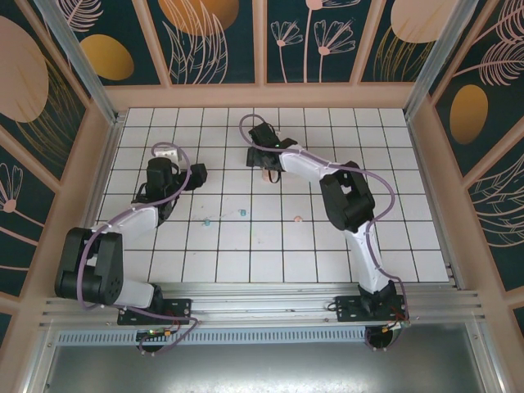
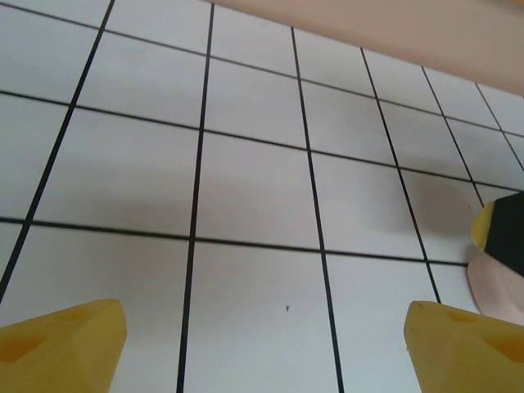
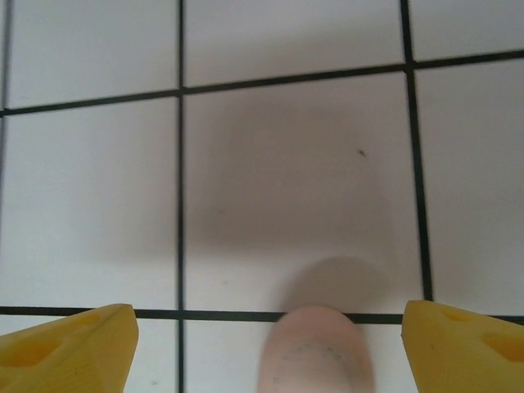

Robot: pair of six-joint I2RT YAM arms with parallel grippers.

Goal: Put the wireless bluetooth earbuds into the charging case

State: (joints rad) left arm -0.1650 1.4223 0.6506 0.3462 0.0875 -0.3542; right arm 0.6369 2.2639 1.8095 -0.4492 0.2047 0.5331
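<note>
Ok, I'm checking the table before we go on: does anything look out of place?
Three earbuds lie scattered loose mid-table: one teal earbud, a second teal earbud and a pink earbud. The pink charging case sits apart, farther back, between the fingers of the open right gripper. Nothing looks spilled or damaged.
</note>
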